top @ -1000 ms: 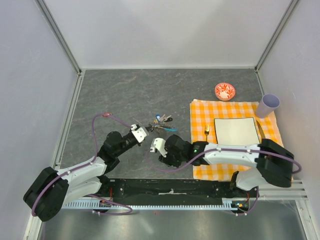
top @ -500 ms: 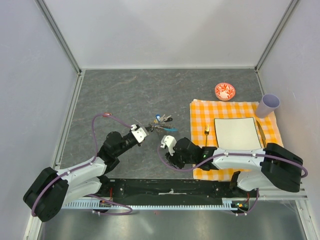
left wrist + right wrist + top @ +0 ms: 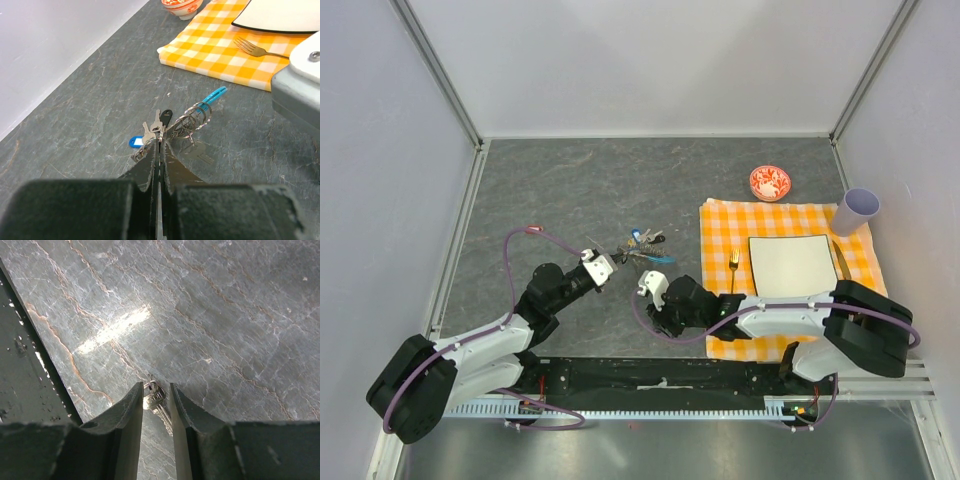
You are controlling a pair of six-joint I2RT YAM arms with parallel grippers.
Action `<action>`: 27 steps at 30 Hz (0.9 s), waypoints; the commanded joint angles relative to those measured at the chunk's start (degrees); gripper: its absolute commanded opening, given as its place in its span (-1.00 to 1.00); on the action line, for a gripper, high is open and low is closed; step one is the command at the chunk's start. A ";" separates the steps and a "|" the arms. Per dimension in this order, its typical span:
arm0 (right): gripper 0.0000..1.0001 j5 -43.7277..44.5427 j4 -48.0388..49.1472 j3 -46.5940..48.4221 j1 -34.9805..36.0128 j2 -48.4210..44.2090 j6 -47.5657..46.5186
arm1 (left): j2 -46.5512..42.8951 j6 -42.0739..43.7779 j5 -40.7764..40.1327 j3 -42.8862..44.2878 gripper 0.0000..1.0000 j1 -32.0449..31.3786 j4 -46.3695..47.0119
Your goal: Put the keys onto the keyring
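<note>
The keyring [image 3: 642,250] is held above the grey table as a bunch of thin metal rings [image 3: 192,117] with a cyan strap [image 3: 214,94]. Among the rings are a black-headed key [image 3: 166,116] and a blue tag [image 3: 135,142]. My left gripper [image 3: 161,144] is shut, its tips pinching the near edge of the keyring; from above, the left gripper [image 3: 600,265] sits just left of the bunch. My right gripper [image 3: 656,312] points down nearer the front. In its wrist view a lone silver key [image 3: 156,399] on a small ring lies between the fingers [image 3: 131,410], which stand slightly apart.
An orange checked cloth [image 3: 720,225] on the right carries a white plate [image 3: 792,265] and a fork [image 3: 733,265]. A red-and-white bowl [image 3: 769,182] and a lilac cup [image 3: 858,210] stand behind it. The right arm's housing [image 3: 300,85] looms close beside the keyring.
My right gripper has moved down a little, and its jaws have narrowed around the lone key. The left arm has not moved.
</note>
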 commanded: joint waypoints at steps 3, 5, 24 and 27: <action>-0.32 -1.91 1.38 -0.04 -0.02 1.47 0.83 | -0.90 -0.87 0.15 -0.06 -0.96 -0.03 4.18; -0.34 -1.83 1.28 -0.22 -0.02 1.47 0.84 | -0.90 -0.95 0.24 0.02 -0.96 -0.03 4.18; -0.47 -1.83 2.43 -0.48 -0.02 2.26 0.48 | -0.81 -1.04 0.51 0.03 -0.96 -0.03 4.09; -0.48 -1.74 2.52 -0.31 -0.02 2.52 0.13 | -0.81 -1.04 0.68 0.03 -0.96 -0.03 4.01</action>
